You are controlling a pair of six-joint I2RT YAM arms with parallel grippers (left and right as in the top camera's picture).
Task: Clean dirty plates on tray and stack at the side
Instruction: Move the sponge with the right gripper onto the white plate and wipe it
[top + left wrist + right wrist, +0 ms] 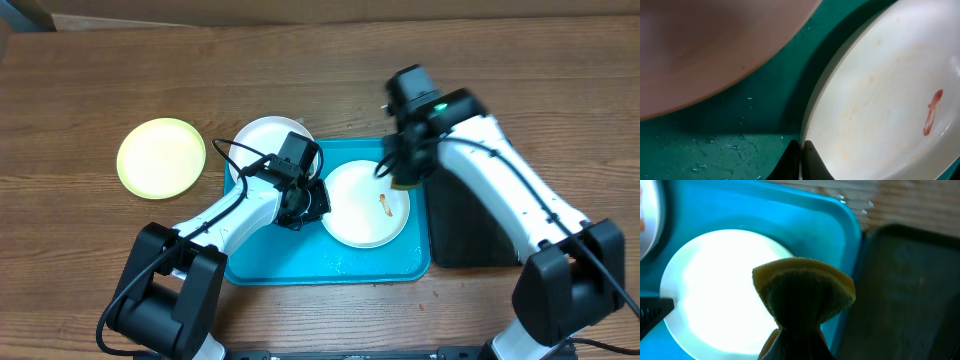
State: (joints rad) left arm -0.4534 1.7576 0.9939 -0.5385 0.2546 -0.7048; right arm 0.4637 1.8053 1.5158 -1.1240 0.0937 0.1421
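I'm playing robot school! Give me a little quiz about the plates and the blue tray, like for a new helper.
1. True or false: the yellow-green plate lies on the blue tray.
2. What does the right pincer hold? A) a spoon B) a sponge C) a cup
3. Fill in: the left pincer is shut on the white plate with the red smear, at the plate's ____.

Key: 1 false, it lies on the wooden table. 2 B. 3 rim.
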